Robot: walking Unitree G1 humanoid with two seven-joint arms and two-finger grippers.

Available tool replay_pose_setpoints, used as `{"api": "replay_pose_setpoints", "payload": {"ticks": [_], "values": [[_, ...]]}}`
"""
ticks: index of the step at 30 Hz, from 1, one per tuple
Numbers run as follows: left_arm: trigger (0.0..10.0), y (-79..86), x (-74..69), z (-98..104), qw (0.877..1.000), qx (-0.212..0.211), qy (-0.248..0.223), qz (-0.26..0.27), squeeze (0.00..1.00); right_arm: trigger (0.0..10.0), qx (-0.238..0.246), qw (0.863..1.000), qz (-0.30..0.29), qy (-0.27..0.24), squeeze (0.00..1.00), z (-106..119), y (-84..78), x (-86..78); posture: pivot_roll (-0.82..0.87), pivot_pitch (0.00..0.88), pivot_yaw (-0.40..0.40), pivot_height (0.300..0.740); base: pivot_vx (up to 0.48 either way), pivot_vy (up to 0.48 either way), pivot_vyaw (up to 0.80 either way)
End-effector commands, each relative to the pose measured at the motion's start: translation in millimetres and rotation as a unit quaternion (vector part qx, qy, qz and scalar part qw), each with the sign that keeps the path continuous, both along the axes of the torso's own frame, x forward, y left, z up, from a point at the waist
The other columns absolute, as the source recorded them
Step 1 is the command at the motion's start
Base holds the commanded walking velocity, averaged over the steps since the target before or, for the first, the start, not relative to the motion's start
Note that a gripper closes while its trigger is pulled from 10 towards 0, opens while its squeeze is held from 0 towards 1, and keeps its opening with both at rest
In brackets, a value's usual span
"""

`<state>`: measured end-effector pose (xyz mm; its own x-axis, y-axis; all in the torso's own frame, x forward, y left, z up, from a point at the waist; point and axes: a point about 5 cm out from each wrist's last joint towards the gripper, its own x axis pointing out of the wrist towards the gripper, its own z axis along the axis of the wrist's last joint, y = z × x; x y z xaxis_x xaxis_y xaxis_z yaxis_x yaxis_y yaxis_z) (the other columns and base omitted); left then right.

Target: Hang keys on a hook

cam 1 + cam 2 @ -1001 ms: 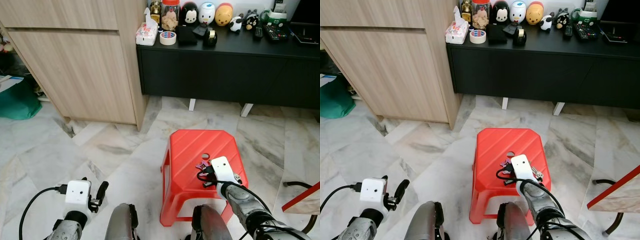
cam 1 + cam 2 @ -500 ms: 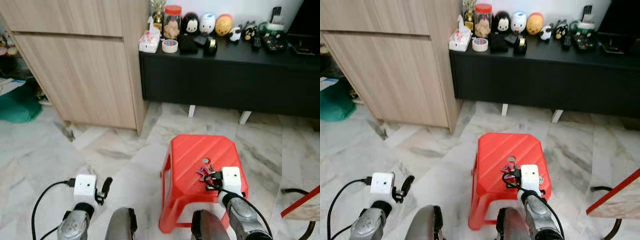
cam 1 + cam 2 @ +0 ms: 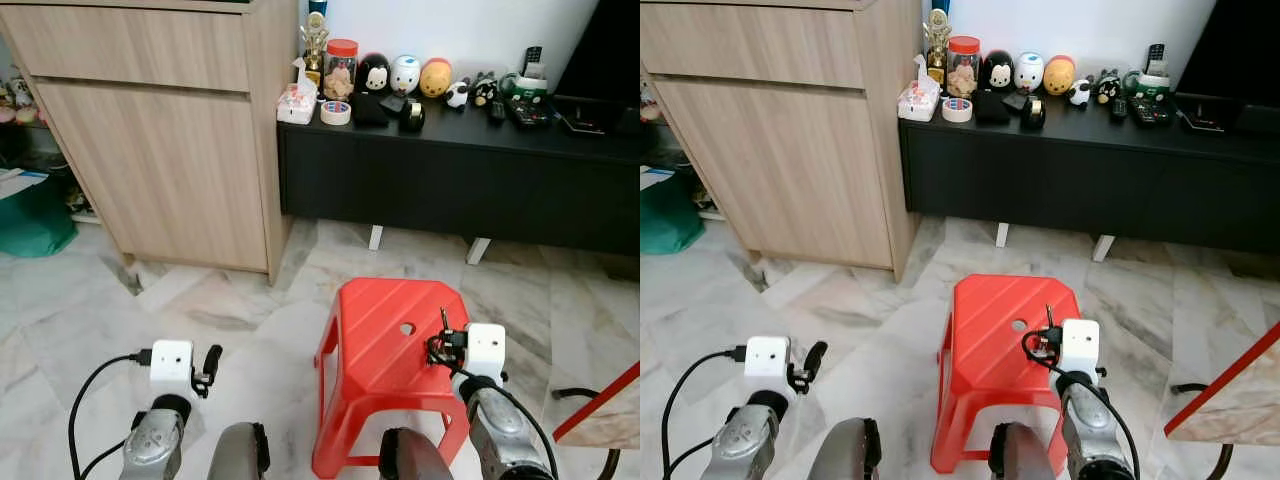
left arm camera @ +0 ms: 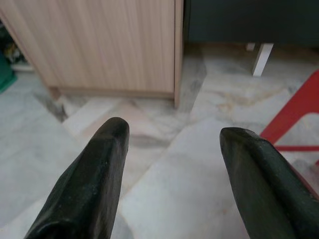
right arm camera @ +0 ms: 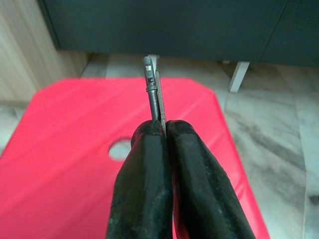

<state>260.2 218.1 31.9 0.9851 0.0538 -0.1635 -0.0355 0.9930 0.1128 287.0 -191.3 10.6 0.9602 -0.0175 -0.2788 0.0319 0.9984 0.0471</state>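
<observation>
Right end effector [image 3: 441, 347] is clamped on the dark metal keys [image 5: 152, 87] just above the red plastic stool [image 3: 385, 345], left end effector [image 4: 172, 174] idle, fingers apart; no hook visible, so keep grip firm while carrying.

1. A living room in a home is shown: a marble-tiled floor [image 3: 90, 320] is laid throughout.
2. A light wooden cabinet [image 3: 150, 130] is seen at 10 o'clock.
3. A low black TV console [image 3: 450, 170] at 12 o'clock is lined with cartoon figurines [image 3: 405, 75], a snack jar [image 3: 341, 68], tape [image 3: 335, 112] and remote controls [image 3: 528, 60].
4. A red plastic stool [image 3: 385, 360] is placed at 5 o'clock.
</observation>
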Motion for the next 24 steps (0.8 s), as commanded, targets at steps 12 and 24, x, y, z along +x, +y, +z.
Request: {"api": "replay_pose_setpoints", "payload": {"ticks": [12, 24], "values": [[10.0, -5.2, 18.6, 19, 0.998, 0.011, -0.052, -0.031, 0.00, 10.0, 0.010, 0.997, 0.059, -0.039, 0.00, 18, 10.6, 6.9, 0.10, 0.000, -0.066, 0.621, 0.000, 0.000, 0.00], [10.0, -23.7, 23.4, 31, 0.992, 0.020, -0.074, -0.101, 0.00, 10.0, 0.007, 0.994, 0.099, -0.033, 0.00, 26, 11.9, 13.0, 0.10, 0.000, -0.073, 0.711, 0.000, 0.000, 0.00]]}}
